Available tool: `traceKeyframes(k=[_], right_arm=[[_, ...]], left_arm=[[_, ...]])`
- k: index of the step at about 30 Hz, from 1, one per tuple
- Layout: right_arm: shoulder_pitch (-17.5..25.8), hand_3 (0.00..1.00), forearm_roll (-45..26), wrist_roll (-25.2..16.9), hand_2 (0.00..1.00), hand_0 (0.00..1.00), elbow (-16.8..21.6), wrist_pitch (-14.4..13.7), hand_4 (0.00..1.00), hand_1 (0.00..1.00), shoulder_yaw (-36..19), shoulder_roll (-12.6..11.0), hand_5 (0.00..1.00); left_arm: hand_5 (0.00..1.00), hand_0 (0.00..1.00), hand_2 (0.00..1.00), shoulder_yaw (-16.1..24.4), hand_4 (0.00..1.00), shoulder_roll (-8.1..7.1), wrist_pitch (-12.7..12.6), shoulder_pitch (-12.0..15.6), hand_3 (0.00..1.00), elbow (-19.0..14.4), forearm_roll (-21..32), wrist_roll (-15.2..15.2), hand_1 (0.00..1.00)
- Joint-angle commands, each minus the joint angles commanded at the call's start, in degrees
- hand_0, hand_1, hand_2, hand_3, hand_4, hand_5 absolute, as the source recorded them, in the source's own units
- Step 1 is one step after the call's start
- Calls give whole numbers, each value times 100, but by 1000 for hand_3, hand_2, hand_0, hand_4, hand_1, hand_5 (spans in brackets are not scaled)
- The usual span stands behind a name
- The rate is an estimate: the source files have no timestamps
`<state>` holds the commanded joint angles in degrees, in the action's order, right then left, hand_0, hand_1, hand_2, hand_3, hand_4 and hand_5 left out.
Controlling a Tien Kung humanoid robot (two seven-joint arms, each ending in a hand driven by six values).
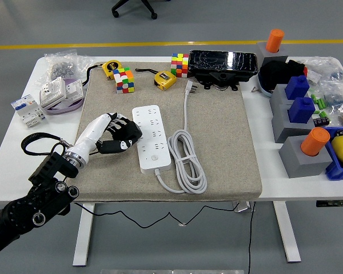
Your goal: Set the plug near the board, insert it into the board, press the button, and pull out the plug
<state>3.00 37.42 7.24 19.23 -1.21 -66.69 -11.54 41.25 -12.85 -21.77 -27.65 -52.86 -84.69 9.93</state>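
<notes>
A white power strip (151, 137) lies lengthwise on the beige mat (217, 131), its round button (155, 159) near the front end. Its white cable (186, 162) is coiled to its right and runs up to the grey plug (190, 87), which lies loose on the mat near the back. My left hand (119, 137), white-backed with black fingers, hovers just left of the strip with fingers loosely curled and holds nothing. The right arm is out of view.
Two colourful cubes (124, 79) (179, 64), two yellow tape measures (164, 79), and a black case (222, 64) sit at the mat's back. Grey blocks with blue and orange pegs (300, 128) stand at right. Small electrical parts (51, 94) lie at far left.
</notes>
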Motion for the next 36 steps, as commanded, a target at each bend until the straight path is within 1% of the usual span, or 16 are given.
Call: traceKeyframes(k=[6, 11, 17, 24, 30, 35, 36], right_arm=[[-2, 573, 4, -2, 671, 548, 12, -2, 911, 652, -4, 1, 433], [2, 573, 2, -1, 671, 548, 11, 1, 911, 652, 4, 4, 433], [10, 571, 0, 2, 671, 548, 1, 2, 910, 652, 11, -2, 432], [-3, 572, 9, -1, 671, 545, 10, 0, 912, 652, -3, -2, 432], [-6, 572, 11, -2, 671, 549, 12, -1, 912, 652, -4, -2, 433], [-10, 572, 12, -3, 671, 549, 14, -1, 912, 652, -1, -2, 433], [-10, 572, 13, -2, 671, 549, 15, 0, 912, 652, 1, -2, 433]], left_arm=[[83, 445, 396, -67, 453, 80, -14, -79, 501, 124, -97, -37, 357], [83, 445, 396, -80, 453, 115, -14, -103, 501, 219, -130, -67, 357], [83, 449, 396, -77, 454, 115, 35, -115, 502, 225, -134, -93, 357], [75, 452, 397, -84, 450, 72, 91, -132, 501, 219, -194, -58, 362], [75, 454, 397, -72, 452, 48, 201, -147, 502, 210, -234, 9, 362], [75, 454, 397, -98, 452, 50, 273, -170, 502, 220, -266, -28, 362], [56, 500, 470, -97, 462, 50, 291, -170, 535, 218, -288, -46, 437]])
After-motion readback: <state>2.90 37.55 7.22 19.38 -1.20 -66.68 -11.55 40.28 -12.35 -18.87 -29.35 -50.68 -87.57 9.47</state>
